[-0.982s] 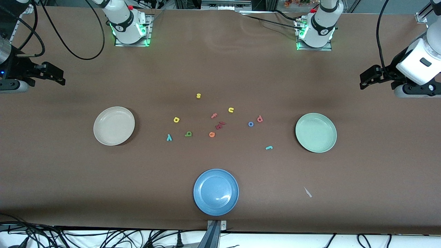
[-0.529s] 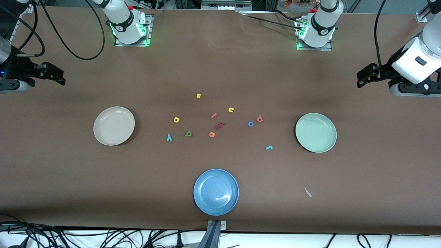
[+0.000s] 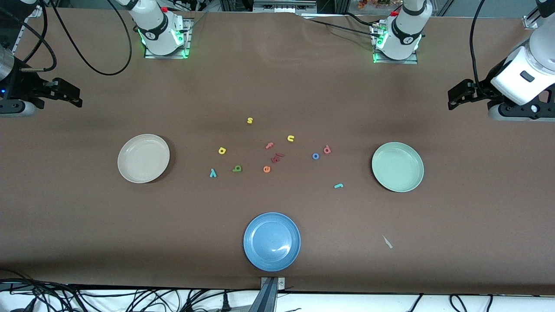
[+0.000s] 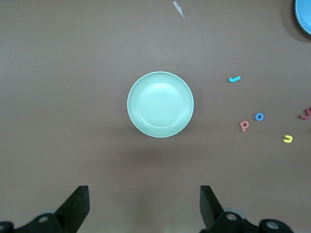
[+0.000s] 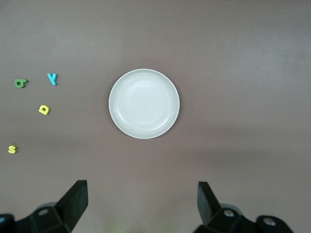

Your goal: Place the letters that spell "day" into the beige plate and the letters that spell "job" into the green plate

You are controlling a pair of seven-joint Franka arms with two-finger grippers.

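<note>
desk: brown | landmark: round shallow pale mint-green plate, empty | salmon-red foam "d", blue foam ring "o", teal hooked foam "j": beside it, toward desk middle | left claw: released, over desk edge at its own end, nearer arm | round cream-beige plate: empty; olive-green "b", yellow "a", teal "y" between the plates | right claw: released, waits.

From my station: brown table cover evenly lit, wrinkled near its top edge; black cables tangled along the white strip below the table's near edge.
</note>
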